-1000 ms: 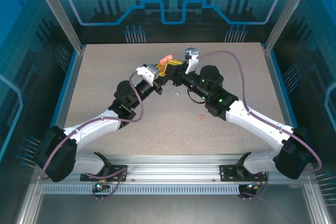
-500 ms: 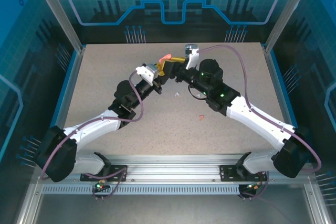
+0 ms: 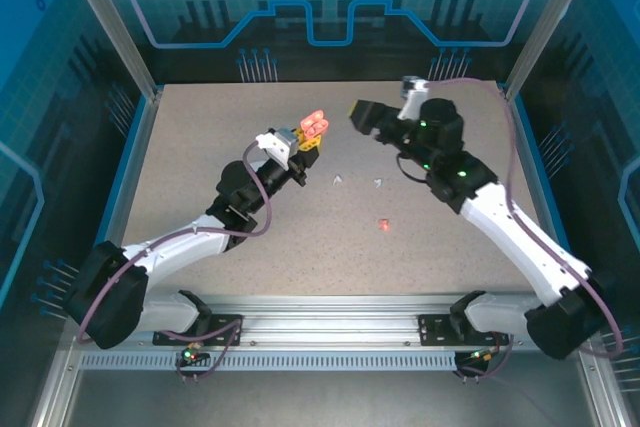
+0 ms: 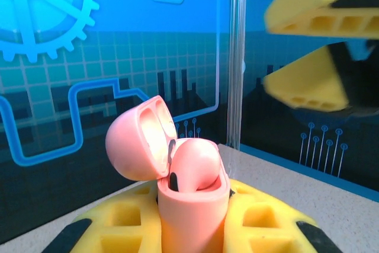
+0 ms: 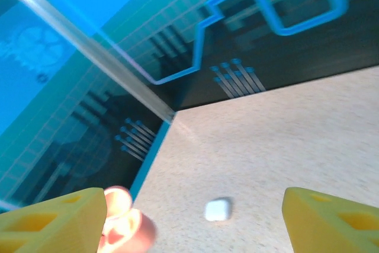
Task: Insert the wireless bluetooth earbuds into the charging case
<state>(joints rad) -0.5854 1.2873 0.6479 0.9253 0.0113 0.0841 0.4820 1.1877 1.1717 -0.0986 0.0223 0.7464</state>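
Observation:
My left gripper (image 3: 309, 138) is shut on the salmon-pink charging case (image 3: 314, 125), held upright above the table with its lid open. In the left wrist view one pink earbud (image 4: 196, 166) sits in the case (image 4: 192, 208) between my yellow fingers (image 4: 266, 220). The right gripper (image 3: 361, 113) hangs open and empty just right of the case, clear of it. Its wrist view has the pink case (image 5: 123, 224) blurred beside the left fingertip. Two white earbuds (image 3: 338, 179) (image 3: 379, 183) and a pink earbud (image 3: 384, 224) lie on the table.
A small white case (image 5: 217, 209) lies on the speckled table toward the back left corner. The enclosure's glass walls and a metal post (image 5: 89, 57) close in the back and sides. Both forearms angle inward from the near edge.
The right gripper has opened and drawn back to the right, away from the pink case. It no longer covers the case, so its open lid shows from above.

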